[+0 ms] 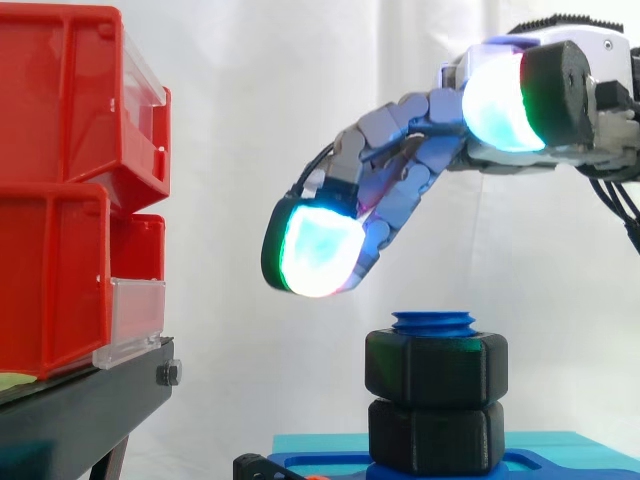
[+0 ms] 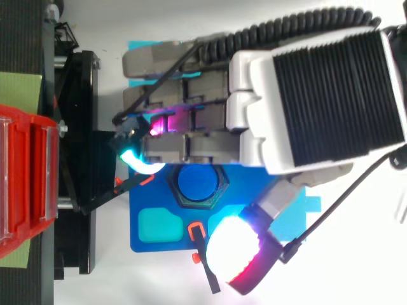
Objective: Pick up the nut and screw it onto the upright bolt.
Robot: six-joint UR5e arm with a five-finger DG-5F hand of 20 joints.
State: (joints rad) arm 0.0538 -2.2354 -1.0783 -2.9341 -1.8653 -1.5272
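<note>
Bolt: I see a blue bolt standing upright, its threaded top showing just above the nut. In the top view its round blue end faces the camera.

Nut: a black hexagonal nut sits on the bolt, wrapped around it just under the bolt's top. Nothing is touching it.

Lower hex piece: a second black hexagonal piece sits directly beneath the nut on the same bolt, and the two touch.

Hand: the hand comes in from the right of the bolt and slopes down across it. Its fingers are long and bent downward, spread wide from the thumb, and they hold nothing.

Fingertips: one glowing cyan-white pad hangs above the bolt and to its left, with clear space between it and the nut.

Thumb: its pad glows white with a red edge. From above, the bolt lies between the thumb and the fingers. From the side, the thumb is well above the bolt.

Base plate: a blue base plate carries the bolt. It has a teal recess and small orange tabs near the bolt.

Mat: a teal mat lies under the base plate.

Worktop: a white worktop lies around the base plate.

Red bins: stacked red bins sit well to the left of the bolt.

Stand: a black stand holds the red bins.
</note>
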